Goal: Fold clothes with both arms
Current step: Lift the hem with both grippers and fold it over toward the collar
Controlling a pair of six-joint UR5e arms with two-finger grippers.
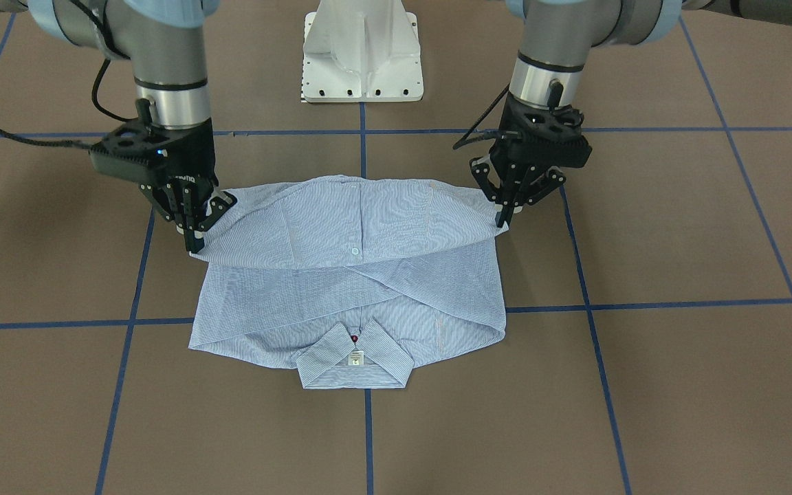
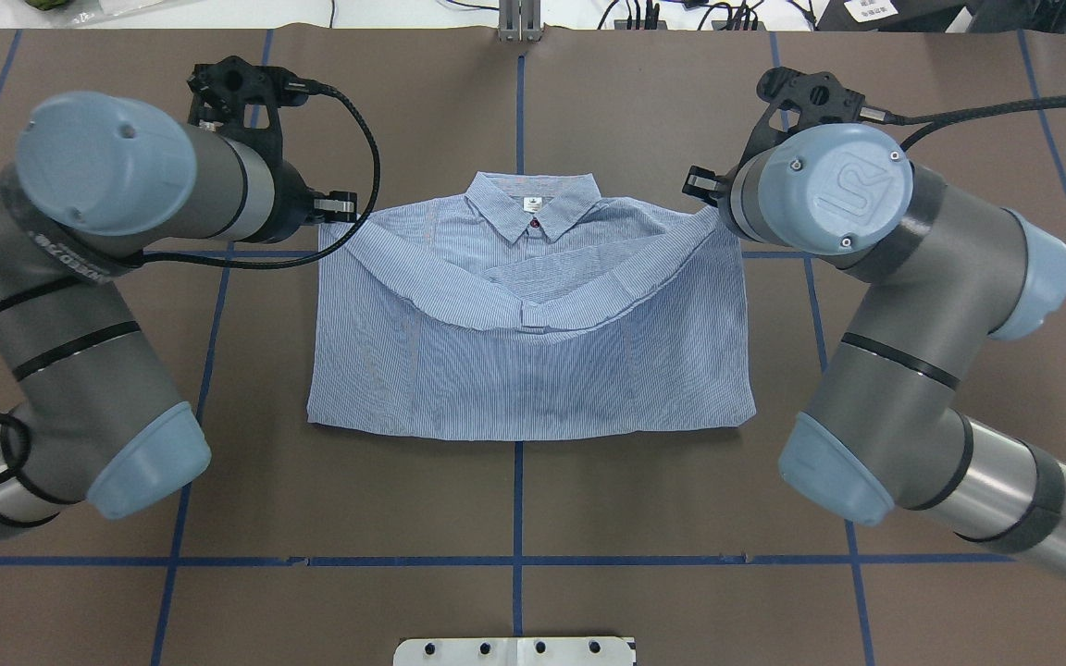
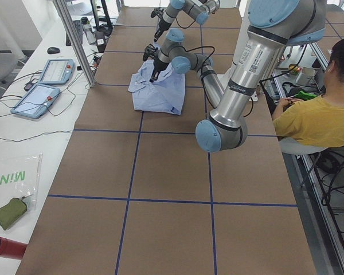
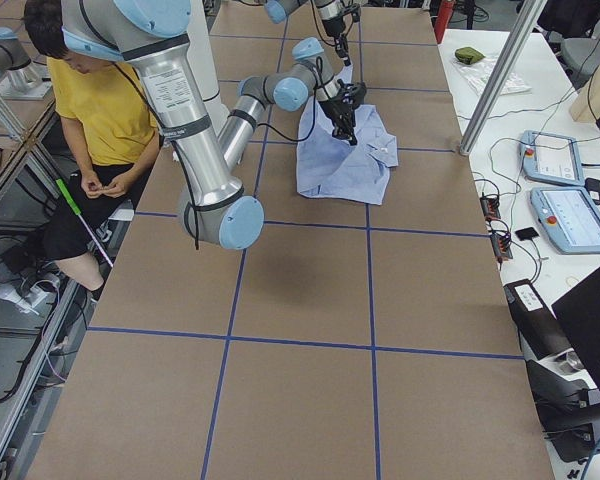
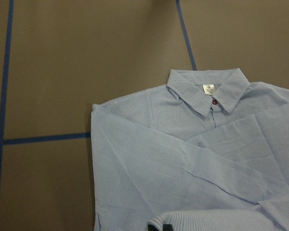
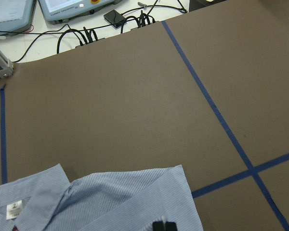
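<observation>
The black left fingers (image 1: 502,210) are pinched shut on one corner of the light blue, thin-striped button-up shirt (image 1: 355,289). The black right fingers (image 1: 192,230) are pinched shut on the other corner. Both corners are part of the shirt's bottom edge, which is folded up over the front. The fingers hold that edge well up off the table, and it sags in a curve in the middle.

The shirt lies in the middle of the flat brown table with blue tape lines (image 1: 643,378). It is between the silver-grey left arm (image 2: 80,305) and the silver-grey right arm (image 2: 903,305).

The pointed collar (image 1: 382,364) points away from the robot's white base (image 1: 363,55), toward the far side of the table. A small white label (image 1: 355,357) sits inside the collar, with a dark red button (image 1: 355,338) just beside it.

Folded like this, the shirt is wider than it is long. Its long side runs across the table from one arm to the other. The fold is on the side nearest the robot.
</observation>
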